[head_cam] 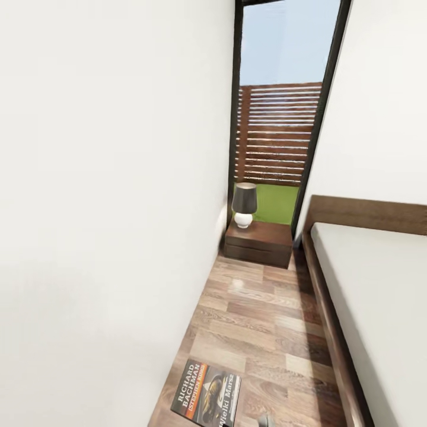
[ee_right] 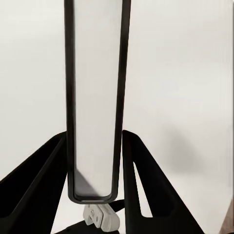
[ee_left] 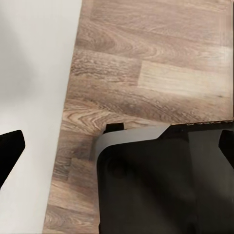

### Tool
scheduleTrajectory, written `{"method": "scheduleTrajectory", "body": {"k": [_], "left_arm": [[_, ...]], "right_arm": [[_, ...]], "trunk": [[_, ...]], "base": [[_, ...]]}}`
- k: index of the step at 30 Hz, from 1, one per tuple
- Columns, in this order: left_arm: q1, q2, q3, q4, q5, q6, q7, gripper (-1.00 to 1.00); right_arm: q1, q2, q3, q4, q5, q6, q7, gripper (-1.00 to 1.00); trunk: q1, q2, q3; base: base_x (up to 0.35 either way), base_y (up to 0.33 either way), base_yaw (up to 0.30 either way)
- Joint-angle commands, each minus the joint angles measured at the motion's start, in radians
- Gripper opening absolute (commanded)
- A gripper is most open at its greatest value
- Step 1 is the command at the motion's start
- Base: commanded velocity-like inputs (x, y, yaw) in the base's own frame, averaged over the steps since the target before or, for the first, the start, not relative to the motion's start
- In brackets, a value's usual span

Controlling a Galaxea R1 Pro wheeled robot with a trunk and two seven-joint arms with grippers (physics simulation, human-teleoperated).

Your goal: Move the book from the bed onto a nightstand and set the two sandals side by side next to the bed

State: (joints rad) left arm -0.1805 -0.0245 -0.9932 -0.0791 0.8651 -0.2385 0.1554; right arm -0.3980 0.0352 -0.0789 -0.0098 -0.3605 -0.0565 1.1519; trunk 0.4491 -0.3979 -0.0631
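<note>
Pinched edge-on in the right end effector (ee_right: 95,134): the book (ee_right: 95,97), cover up low over the floor (head_cam: 267,332) in the head view. Left end effector (ee_left: 117,146) spread, holding nothing. Judged mid-carry, book already off the bed (head_cam: 379,284) alongside on the right. Further down the aisle, the nightstand (head_cam: 259,242), with a lamp (head_cam: 244,204) on its back left corner. Next: roll forward, then lay the book flat on the free front of the top, clear of the lamp.

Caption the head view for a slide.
Book held low over the wood floor, nightstand with lamp ahead, bed on the right.
</note>
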Motion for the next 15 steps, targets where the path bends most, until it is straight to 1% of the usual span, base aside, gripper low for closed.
{"method": "scheduleTrajectory", "body": {"k": [1, 7, 11, 15], "left_arm": [[-0.001, 0.0, -0.009, 0.0, 0.005, -0.002, 0.006, 1.0], [-0.001, 0.0, -0.009, -0.001, 0.005, -0.002, 0.006, 1.0], [-0.001, 0.0, -0.009, -0.001, 0.005, -0.002, 0.006, 1.0], [-0.001, 0.0, -0.009, 0.0, 0.005, -0.002, 0.006, 1.0]], "right_arm": [[-0.001, 0.0, -0.01, 0.001, 0.008, -0.006, 0.002, -1.0], [-0.001, 0.0, -0.01, 0.001, 0.008, -0.006, 0.002, -1.0], [-0.001, 0.0, -0.01, 0.001, 0.008, -0.006, 0.002, -1.0], [-0.001, 0.0, -0.01, 0.001, 0.008, -0.006, 0.002, -1.0]], "trunk": [[0.001, -0.002, -0.002], [0.001, -0.002, -0.001], [0.001, -0.002, 0.002], [0.001, -0.002, 0.004]], "base": [[0.174, -0.093, -0.038], [0.131, -0.063, -0.032], [0.112, -0.021, -0.111], [0.17, -0.007, -0.077]]}}
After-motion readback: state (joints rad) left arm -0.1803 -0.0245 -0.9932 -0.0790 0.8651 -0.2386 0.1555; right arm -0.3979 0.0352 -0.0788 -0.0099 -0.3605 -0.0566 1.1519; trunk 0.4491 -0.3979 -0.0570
